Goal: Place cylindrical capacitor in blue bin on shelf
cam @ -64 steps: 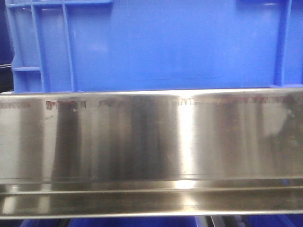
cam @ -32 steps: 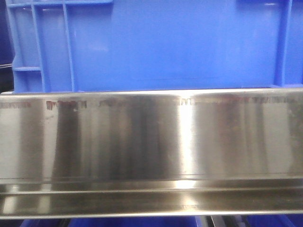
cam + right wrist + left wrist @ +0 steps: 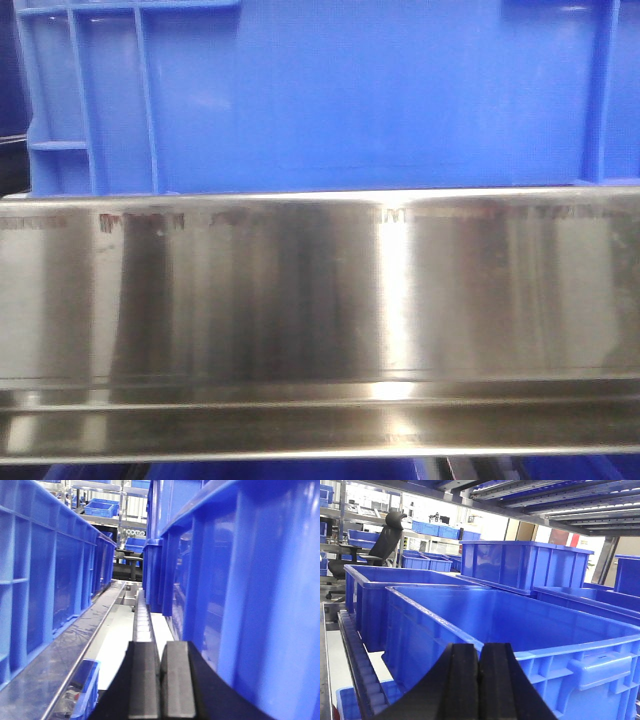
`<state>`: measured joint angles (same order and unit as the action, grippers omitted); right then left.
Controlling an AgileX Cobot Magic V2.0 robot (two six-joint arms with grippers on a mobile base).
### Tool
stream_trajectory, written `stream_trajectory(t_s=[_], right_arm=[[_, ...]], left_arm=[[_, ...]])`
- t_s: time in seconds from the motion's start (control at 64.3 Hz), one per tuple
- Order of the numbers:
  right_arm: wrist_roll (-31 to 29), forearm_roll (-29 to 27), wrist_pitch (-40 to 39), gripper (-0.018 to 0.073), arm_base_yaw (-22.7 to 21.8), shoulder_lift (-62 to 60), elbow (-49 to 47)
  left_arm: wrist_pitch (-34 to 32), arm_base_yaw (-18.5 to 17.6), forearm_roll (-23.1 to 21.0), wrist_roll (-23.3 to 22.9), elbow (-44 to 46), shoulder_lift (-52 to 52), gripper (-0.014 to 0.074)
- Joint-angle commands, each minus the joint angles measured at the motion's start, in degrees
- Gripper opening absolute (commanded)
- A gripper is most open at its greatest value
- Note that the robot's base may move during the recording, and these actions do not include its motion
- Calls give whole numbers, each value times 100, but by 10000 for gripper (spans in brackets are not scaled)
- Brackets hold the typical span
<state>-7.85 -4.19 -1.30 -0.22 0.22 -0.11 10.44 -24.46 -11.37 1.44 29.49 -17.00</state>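
Observation:
In the front view a blue bin (image 3: 350, 90) stands on the shelf, right behind its shiny steel front rail (image 3: 300, 290). My left gripper (image 3: 480, 652) is shut with nothing between its black fingers, and it sits just before the near corner of a large blue bin (image 3: 520, 615) whose inside looks bare. My right gripper (image 3: 160, 650) is also shut and empty. It lies low in the gap between a blue bin wall on the right (image 3: 250, 580) and another on the left (image 3: 40, 570). The cylindrical capacitor is out of view.
More blue bins (image 3: 525, 562) stand behind and beside the near one, under an upper shelf level (image 3: 545, 500). A roller track (image 3: 142, 617) and a steel rail (image 3: 50, 670) run ahead of the right gripper. A small blue box (image 3: 82, 690) sits low on the left. An office chair (image 3: 382, 542) stands far back.
Reflections on the right part of the steel rail have shifted a little. The bin and rail keep almost the same place in the front view.

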Motion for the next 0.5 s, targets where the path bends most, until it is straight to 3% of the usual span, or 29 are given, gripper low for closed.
stream_trajectory(t_s=[0.0, 0.482], right_arm=[[21, -19, -65, -162, -33, -22, 11], [21, -19, -65, -162, -33, -22, 11]], left_arm=[[-82, -19, -28, -39, -3, 27, -111], [-82, -19, -28, -39, -3, 27, -111]])
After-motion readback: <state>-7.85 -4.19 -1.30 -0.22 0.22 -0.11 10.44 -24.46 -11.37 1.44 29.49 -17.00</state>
